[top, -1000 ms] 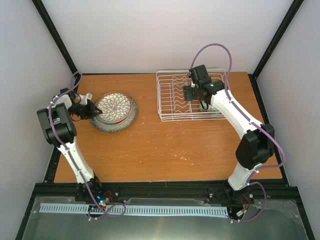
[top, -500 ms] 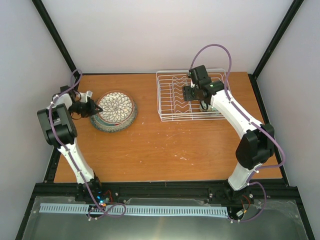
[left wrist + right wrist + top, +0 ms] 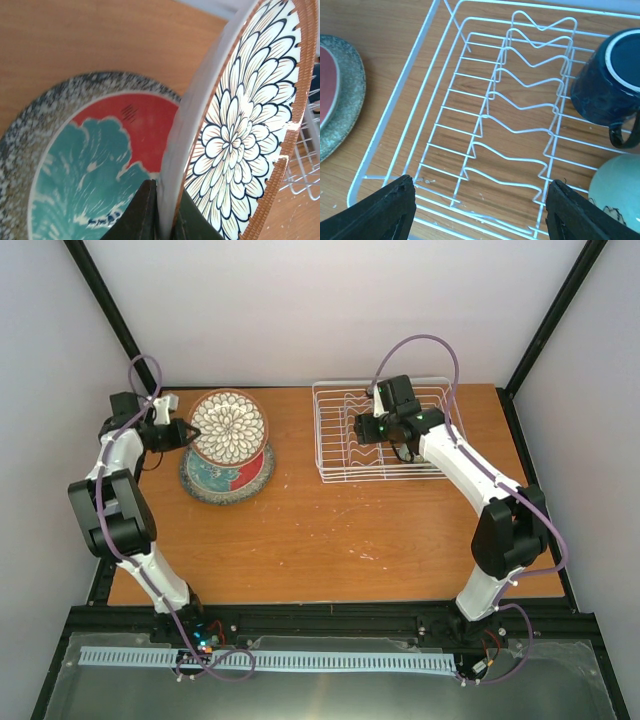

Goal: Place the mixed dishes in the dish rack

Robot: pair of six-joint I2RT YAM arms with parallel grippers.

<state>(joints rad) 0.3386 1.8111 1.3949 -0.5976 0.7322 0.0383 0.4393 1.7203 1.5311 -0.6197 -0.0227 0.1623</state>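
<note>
The white wire dish rack (image 3: 335, 440) sits on the wooden table (image 3: 330, 540) at its far right, and everything else is placed from it. Well to the left of the rack lies a stack of plates: the large speckled grey plate (image 3: 200, 488) at the bottom and the red and teal plate (image 3: 238, 472) flat on top of it. The left gripper (image 3: 185, 433) is at the side of the stack farthest from the rack, its fingers (image 3: 145, 212) pinched tight on the brown rim of the petal-patterned plate (image 3: 228, 427). That plate stands steeply tilted, almost on edge, over the far part of the stack, its flower face turned toward the near side. The left wrist view shows the rim wedged between the two dark fingers, with the teal plate (image 3: 100, 155) and the grey one (image 3: 30, 135) below; whether the lower edge touches the stack cannot be told. The right gripper (image 3: 362, 428) hovers over the left half of the rack, jaws spread wide and empty – between them its wrist camera looks down on the bare upright dividers (image 3: 520, 105). In the rack's compartment right of those dividers rest the dark blue mug (image 3: 607, 80) – handle toward the near side – and, just nearer than it, the small pale green bowl (image 3: 617, 187).
</note>
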